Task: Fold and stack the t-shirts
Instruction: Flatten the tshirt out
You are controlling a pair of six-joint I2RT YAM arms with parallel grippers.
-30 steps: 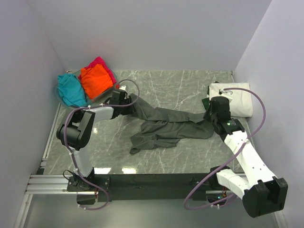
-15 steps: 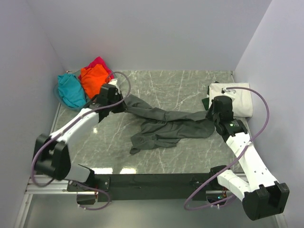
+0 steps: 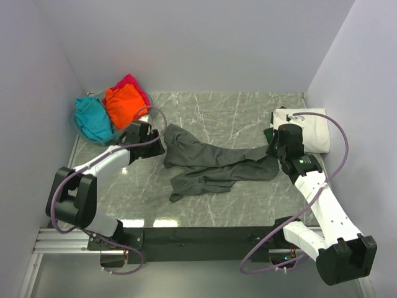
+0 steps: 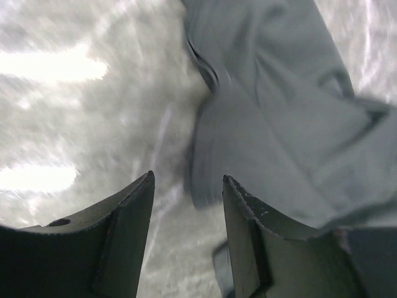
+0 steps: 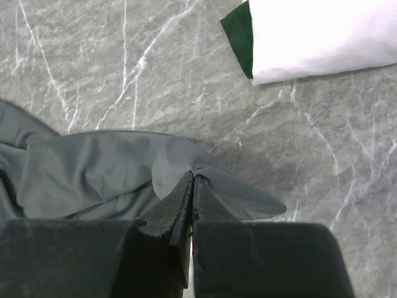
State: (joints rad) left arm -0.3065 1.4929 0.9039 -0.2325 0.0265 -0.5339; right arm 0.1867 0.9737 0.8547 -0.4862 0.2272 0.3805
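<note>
Crumpled dark grey cloth t-shirt [image 3: 214, 166] lies strung out across the middle of the grey marble-patterned counter [image 3: 229, 115], bunched and wrinkled, not flat. Your right hand [image 3: 275, 154] is clamped on its right end. In the right wrist view the fingers [image 5: 164, 214] meet tight on a raised pinch of the grey cloth (a small peak of fabric, the rest trailing off to the left).

Your left hand [image 3: 159, 144] sits low at the shirt's left end, spread moderately wide. The left wrist view shows bare counter between its fingers [image 4: 124, 236], with the shirt's edge just beyond the tips. That view is blurred, so you cannot tell whether the tips touch the cloth.

Folded white t-shirt [image 3: 310, 127] lies at the far right of the counter, a dark green cloth [image 5: 239, 34] peeking from under its left edge. Far left corner: teal t-shirt [image 3: 92, 118], orange t-shirt [image 3: 124, 105] and magenta t-shirt [image 3: 133, 82] heaped together, touching.
</note>
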